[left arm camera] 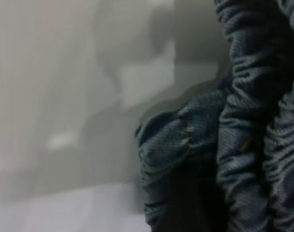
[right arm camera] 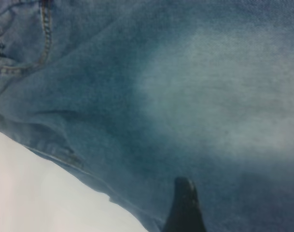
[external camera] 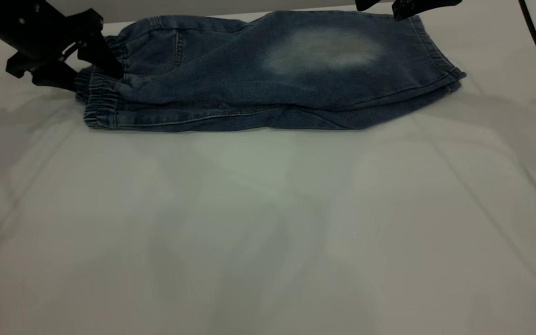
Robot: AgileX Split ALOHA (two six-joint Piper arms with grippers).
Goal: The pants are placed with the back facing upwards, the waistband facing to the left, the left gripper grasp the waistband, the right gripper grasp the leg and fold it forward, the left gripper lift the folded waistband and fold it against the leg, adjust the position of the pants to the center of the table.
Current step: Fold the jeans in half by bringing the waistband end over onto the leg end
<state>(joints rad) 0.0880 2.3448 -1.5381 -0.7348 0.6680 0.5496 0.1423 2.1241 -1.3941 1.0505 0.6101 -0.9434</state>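
Left gripper [external camera: 92,70]: jaws closing on the gathered waistband [external camera: 98,100] of the pants [external camera: 268,74], apparently to lift it toward the leg [external camera: 324,51] lying folded beyond it; right gripper [external camera: 407,7] high above the hem, finger state indiscernible

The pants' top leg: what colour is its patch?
Pale, faded whitish-grey patch on dark blue denim; exterior view shows it best.
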